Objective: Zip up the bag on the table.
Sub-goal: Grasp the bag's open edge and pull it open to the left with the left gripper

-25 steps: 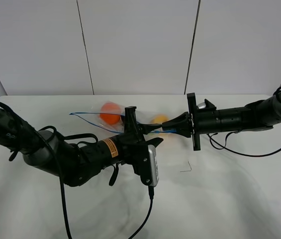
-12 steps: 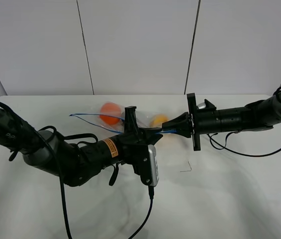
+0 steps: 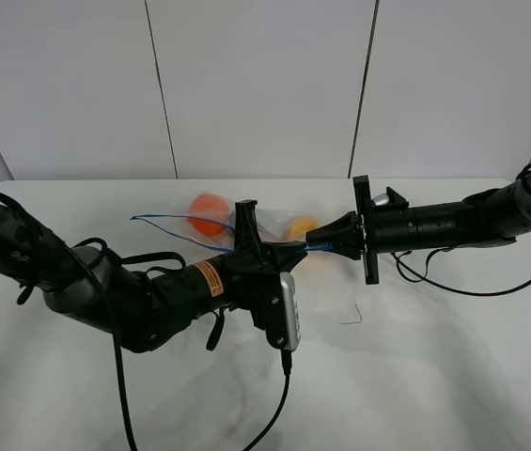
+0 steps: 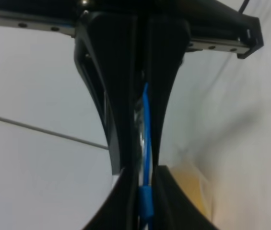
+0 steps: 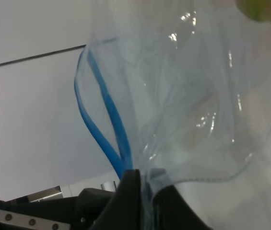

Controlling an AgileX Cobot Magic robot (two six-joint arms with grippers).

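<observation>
Nothing much shifts. Left end effector (image 3: 297, 249) and right end effector (image 3: 314, 246) clamp bag (image 5: 188, 96) zipper (image 4: 146, 139), seen close in wrist views; only high view shows orange (image 3: 208, 212).

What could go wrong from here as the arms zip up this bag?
1. The right gripper pinches the zipper strip and thin film at the bag corner; a pull could slip it free.
2. The two zipper strands gape apart beyond the left gripper; sliding along them misaligned might leave gaps.
3. The orange sits near that open stretch and could roll out.
</observation>
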